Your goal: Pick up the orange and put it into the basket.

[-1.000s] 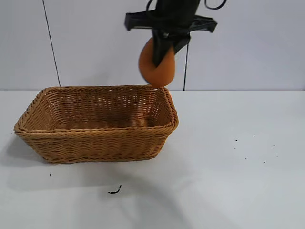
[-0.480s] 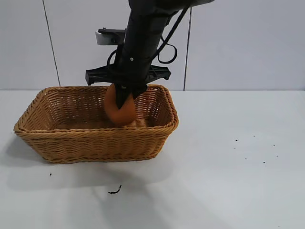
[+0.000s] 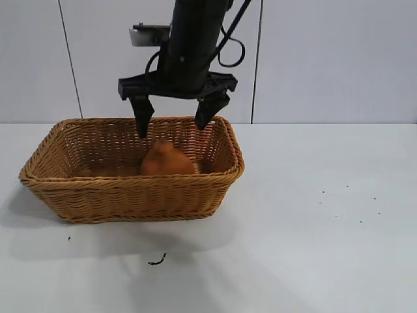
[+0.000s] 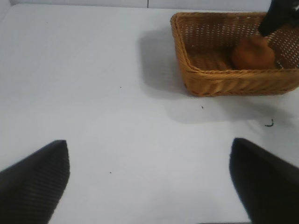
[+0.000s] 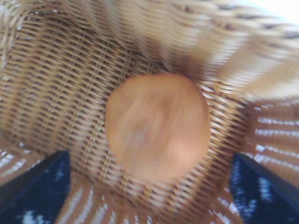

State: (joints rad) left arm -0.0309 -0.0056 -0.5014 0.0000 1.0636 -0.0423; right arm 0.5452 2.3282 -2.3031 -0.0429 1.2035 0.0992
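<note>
- Table (image 3: 313, 261): white top, a few dark specks at right, one small dark curl (image 3: 156, 261) near the front edge, just in front of the basket.
- Basket (image 3: 130, 195): wicker, rectangular, sits on the left half of the table; flared walls, braided rim, upright.
- Right arm: descends from above over the basket's right half. Right gripper (image 3: 174, 124) hangs just above rim height, jaws spread wide, nothing between them. Wrist camera looks straight down between the fingers onto the fruit.
- Left gripper (image 4: 149, 179): off to the left side of the table, well apart from the basket, over bare tabletop, fingers wide apart, idle.
- Orange (image 3: 167, 160): inside the basket, on the woven floor, right of centre and toward the far wall; directly beneath the open right gripper, not touching either finger.
- Judgement: placement looks done; what remains is clearing the arm.
- Risks:
  - fingertips sit close to the far rim, so a sideways exit could catch the braid and drag or tip the basket;
  - fruit is lumpy and may rock or roll on the weave, though the walls should contain it;
  - any further descent would bring the fingers down on either side of the fruit.
</note>
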